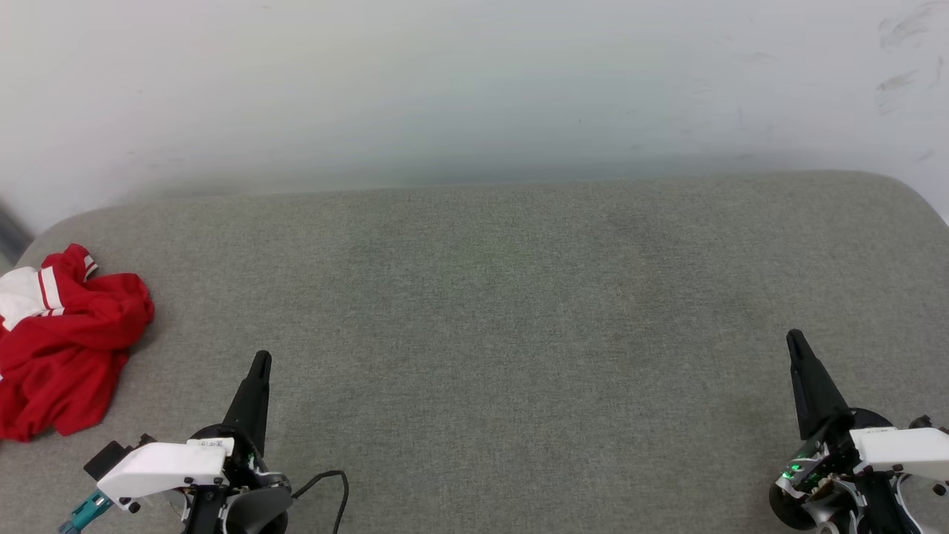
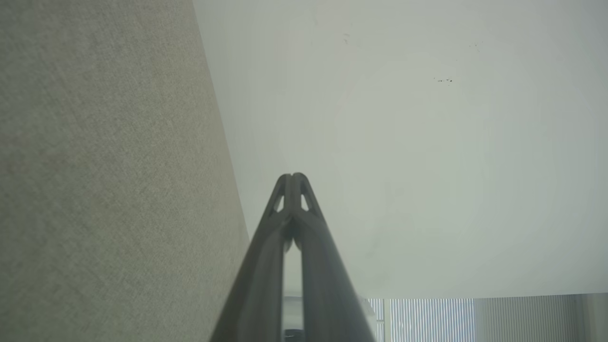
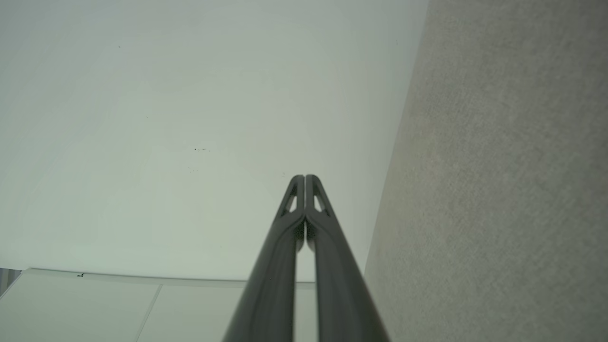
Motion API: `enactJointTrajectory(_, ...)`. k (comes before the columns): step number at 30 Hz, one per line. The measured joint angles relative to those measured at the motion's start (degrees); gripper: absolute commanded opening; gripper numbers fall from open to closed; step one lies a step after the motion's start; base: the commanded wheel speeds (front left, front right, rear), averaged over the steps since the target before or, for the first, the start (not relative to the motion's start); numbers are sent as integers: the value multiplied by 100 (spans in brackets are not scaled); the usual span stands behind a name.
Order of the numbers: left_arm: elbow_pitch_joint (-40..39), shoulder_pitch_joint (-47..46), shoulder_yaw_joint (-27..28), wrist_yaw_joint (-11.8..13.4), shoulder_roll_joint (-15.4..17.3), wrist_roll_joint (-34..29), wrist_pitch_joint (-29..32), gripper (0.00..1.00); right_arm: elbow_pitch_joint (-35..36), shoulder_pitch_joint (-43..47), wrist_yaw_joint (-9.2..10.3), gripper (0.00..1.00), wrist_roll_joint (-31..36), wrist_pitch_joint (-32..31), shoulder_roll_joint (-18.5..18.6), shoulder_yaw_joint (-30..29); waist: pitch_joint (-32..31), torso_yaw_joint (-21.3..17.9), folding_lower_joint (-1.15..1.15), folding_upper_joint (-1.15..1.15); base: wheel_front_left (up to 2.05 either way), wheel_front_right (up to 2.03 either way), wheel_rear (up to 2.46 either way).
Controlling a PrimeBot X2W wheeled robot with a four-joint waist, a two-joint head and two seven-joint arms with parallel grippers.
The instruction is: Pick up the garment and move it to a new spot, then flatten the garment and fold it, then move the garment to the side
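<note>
Overhead first, from the head view: the garment lies crumpled in a heap at the far left of a grey upholstered surface, red fabric bunched up with a white sleeve and red-and-white striped trim showing at its upper left; part of it runs off the picture's left edge. Left gripper sits at the lower left, near the heap but apart from it, dark fingers shut into a single point. A black cable loops beside its wrist. Right gripper sits at the lower right, well apart from the garment, fingers likewise closed to a point. A white wall with faint scuffs rises behind the surface. Left wrist view: left gripper with both fingers pressed together at the tips, grey fabric on the left, white wall ahead, vertical slats at the bottom. Right wrist view: right gripper with fingers meeting tip to tip, grey fabric on the right, white wall ahead, pale panels along the bottom.
</note>
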State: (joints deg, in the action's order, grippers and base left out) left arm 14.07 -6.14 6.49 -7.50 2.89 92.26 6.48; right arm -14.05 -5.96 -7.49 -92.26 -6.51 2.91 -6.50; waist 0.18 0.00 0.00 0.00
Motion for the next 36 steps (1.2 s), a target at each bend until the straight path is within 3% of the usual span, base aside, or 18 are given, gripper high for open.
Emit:
enactJointTrajectory(24, 0, 0, -3, 0, 0, 0, 0, 0, 0, 0, 0, 0, 0, 0, 0, 0, 0, 0, 0, 0, 0, 0, 0)
enactJointTrajectory(25, 0, 0, 0, 0, 0, 0, 0, 100, 0, 0, 0, 100, 0, 0, 0, 0, 0, 0, 0, 0, 0, 0, 0)
enactJointTrajectory(36, 99, 227, -227, 1, -19, 155, -215, 100, -134, 260, 2, 100, 58, 149, -2, 127, 8, -4, 0, 0, 0, 0, 0)
